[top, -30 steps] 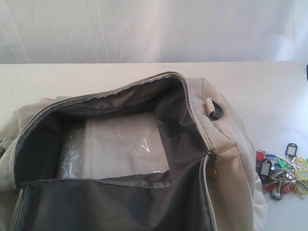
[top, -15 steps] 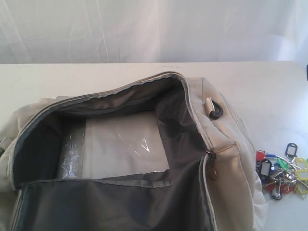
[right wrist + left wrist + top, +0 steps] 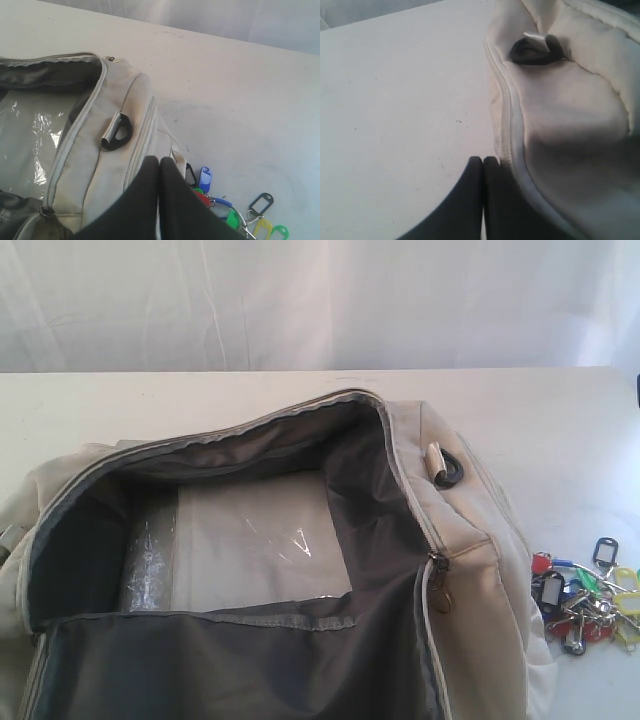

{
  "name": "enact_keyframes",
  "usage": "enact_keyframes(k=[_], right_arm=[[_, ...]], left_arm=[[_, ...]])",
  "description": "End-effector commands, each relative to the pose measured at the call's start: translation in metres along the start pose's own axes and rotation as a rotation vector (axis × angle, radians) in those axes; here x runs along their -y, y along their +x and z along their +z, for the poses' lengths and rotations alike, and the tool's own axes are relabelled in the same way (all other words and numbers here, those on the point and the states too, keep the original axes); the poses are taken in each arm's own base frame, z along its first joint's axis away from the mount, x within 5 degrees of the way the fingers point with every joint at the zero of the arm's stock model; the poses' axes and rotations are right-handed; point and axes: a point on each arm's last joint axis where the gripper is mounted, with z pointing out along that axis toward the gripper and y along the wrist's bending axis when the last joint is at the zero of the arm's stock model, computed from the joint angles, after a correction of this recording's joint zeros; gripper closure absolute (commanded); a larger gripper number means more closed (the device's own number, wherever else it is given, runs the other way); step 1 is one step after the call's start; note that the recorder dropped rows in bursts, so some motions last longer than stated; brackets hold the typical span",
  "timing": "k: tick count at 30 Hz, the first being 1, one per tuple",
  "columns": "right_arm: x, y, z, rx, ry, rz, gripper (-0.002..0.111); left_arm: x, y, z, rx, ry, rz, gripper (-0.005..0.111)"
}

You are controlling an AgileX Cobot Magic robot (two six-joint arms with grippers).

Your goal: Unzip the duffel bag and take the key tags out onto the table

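The bag (image 3: 455, 570) lies unzipped and the tags (image 3: 585, 602) sit on the table (image 3: 150, 405) just right of the bag, so the task looks done. The left gripper (image 3: 482, 164) and the right gripper (image 3: 159, 162) each have their fingers pressed together, holding nothing.

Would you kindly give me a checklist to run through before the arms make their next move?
1. Bag unzipped: ok, its top gapes open.
2. Key tags out on the table: ok, they lie beside the bag.
3. No more tags inside: cannot tell; only a clear sheet shows, and the near flap hides part of the floor.
4. Left jaws shut and empty: ok.
5. Right jaws shut and empty: ok.
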Motion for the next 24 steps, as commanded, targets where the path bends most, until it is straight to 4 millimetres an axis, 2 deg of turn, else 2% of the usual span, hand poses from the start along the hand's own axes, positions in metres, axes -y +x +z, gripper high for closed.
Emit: enact_keyframes(k=[1, 14, 19, 24], right_arm=[[0.001, 0.001, -0.001, 0.008, 0.004, -0.002, 0.108], [0.0, 0.001, -0.006, 0.028, 0.004, 0.012, 0.108], [-0.001, 0.01, -0.035, 0.128, 0.027, 0.014, 0.108], [0.001, 0.028, -0.06, 0.227, 0.103, 0.036, 0.108]], left_arm=[[0.0, 0.002, 0.001, -0.003, 0.001, -0.215, 0.107], [0.0, 0.002, 0.001, -0.001, 0.001, -0.247, 0.107], [0.0, 0.002, 0.001, -0.001, 0.001, -0.247, 0.107], [0.0, 0.002, 0.001, -0.001, 0.001, -0.247, 0.107]])
